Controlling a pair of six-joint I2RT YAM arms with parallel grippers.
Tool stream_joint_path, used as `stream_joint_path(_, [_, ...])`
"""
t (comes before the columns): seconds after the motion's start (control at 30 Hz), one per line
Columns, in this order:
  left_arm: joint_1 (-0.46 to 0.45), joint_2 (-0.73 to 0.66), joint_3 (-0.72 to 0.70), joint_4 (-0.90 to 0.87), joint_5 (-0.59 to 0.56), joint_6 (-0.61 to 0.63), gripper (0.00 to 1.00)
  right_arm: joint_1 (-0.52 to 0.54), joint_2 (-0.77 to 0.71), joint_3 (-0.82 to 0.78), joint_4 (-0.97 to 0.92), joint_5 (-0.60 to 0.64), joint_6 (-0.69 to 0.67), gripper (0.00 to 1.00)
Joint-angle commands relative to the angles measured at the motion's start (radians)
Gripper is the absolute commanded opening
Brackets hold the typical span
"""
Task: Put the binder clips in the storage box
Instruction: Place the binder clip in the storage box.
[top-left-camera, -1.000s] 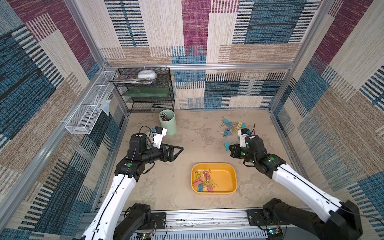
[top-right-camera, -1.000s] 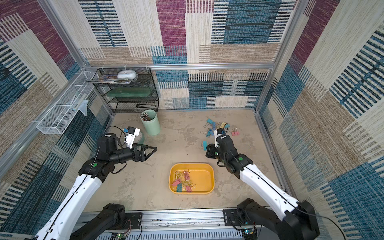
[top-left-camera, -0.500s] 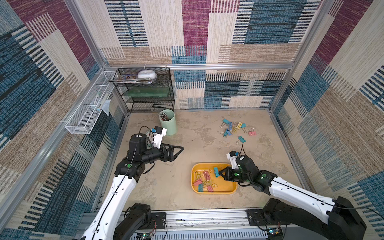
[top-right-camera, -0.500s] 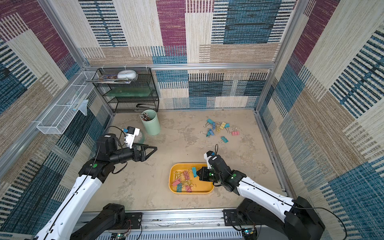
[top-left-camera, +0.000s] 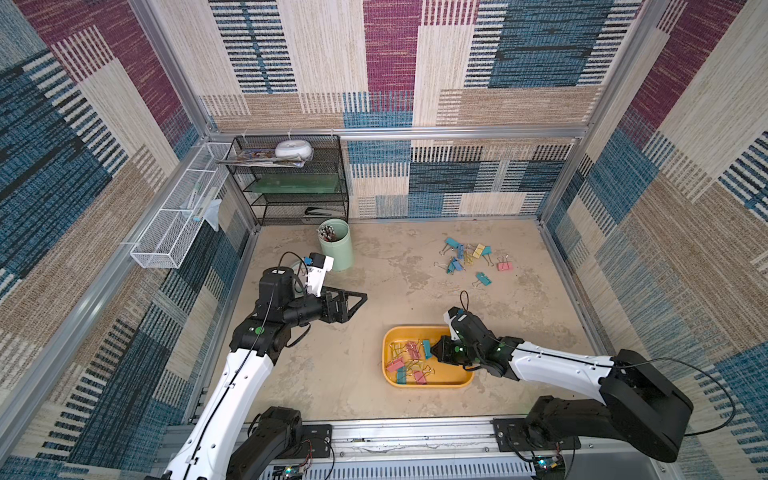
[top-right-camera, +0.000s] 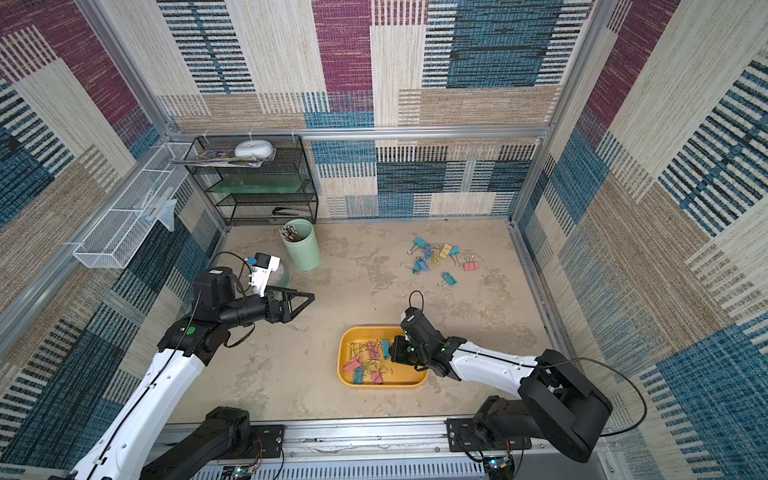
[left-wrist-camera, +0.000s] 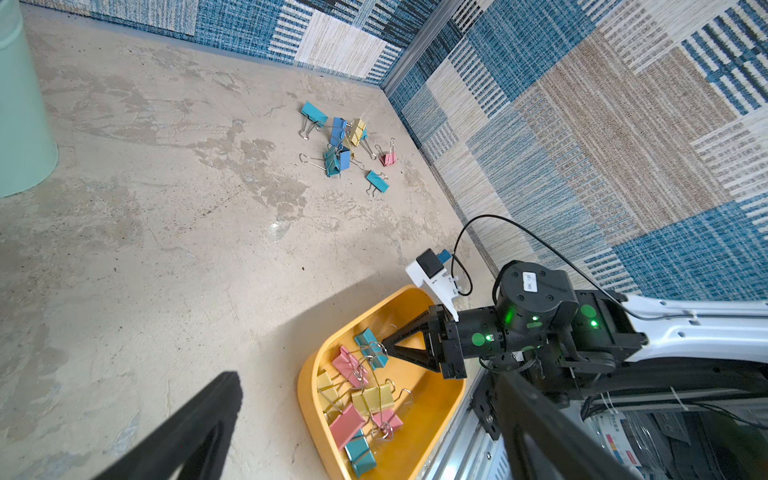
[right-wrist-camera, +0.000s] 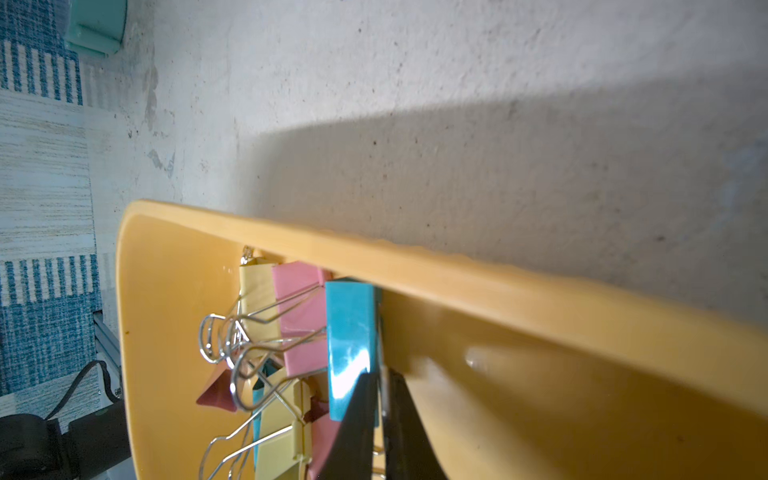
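Beige tabletop (left-wrist-camera: 166, 249), right gripper (left-wrist-camera: 384, 345) in storage box (left-wrist-camera: 306, 395) (teal clip (left-wrist-camera: 365, 337) touching)

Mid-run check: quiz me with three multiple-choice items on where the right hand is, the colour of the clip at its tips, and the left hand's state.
1. The right hand is: A) over the storage box; B) over the loose clips; C) beside the green cup.
2. The clip at its tips is: A) pink; B) teal; C) yellow.
3. The left hand is: A) shut on a clip; B) shut on the cup; C) open and empty.
Key: 1 A, its tips sit inside the yellow rim in both top views. 2 B, the right wrist view shows a teal body there. 3 C, it hangs over bare table holding nothing.
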Motion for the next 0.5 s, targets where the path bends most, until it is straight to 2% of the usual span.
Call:
stream_joint_path(0.0, [0.001, -0.002, 0.001, 0.009, 0.007, 0.014, 1.0, 0.008, -0.004, 0.002, -0.006, 0.035, 0.007, 0.25])
stream_joint_path(0.33, [0.001, -0.005, 0.001, 0.01, 0.011, 0.014, 1.0, 0.014, -0.132, 0.074, -0.201, 0.14, -0.025, 0.58])
stream_joint_path(0.47, [0.001, -0.005, 0.001, 0.009, 0.012, 0.012, 0.99, 0.014, -0.201, 0.166, -0.304, 0.25, -0.073, 0.68])
